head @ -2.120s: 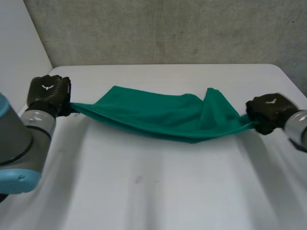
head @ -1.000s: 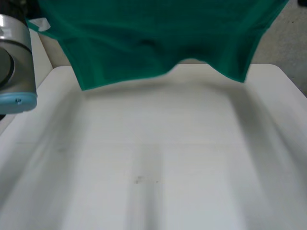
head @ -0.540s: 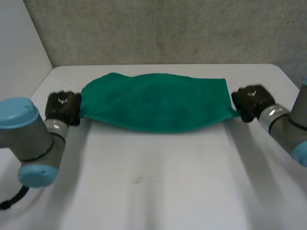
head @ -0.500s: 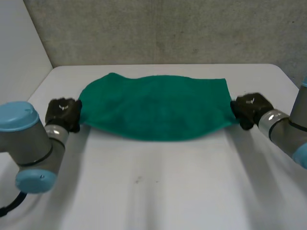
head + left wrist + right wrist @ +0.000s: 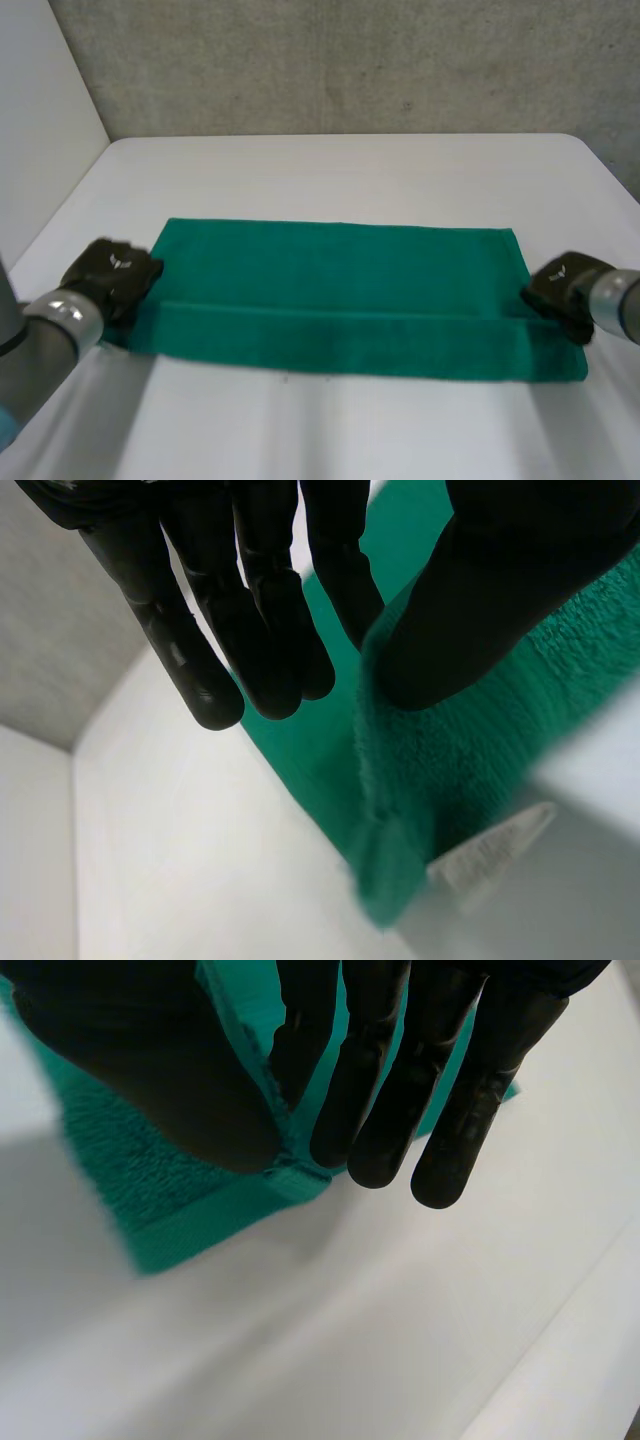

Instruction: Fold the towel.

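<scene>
Towel (image 5: 340,270), deep green terry, is held up at both ends over the middle of the white table (image 5: 350,170) as a long rectangle, its near edge doubled over into a narrow band running the full width. A white label (image 5: 495,845) sticks out at its left near corner. The left hand (image 5: 112,275) pinches the left end between thumb and straight fingers, and the right hand (image 5: 560,285) pinches the right end likewise.

Bright, even light covers the white table (image 5: 340,170); the towel (image 5: 340,270) casts a soft, faint shadow.
</scene>
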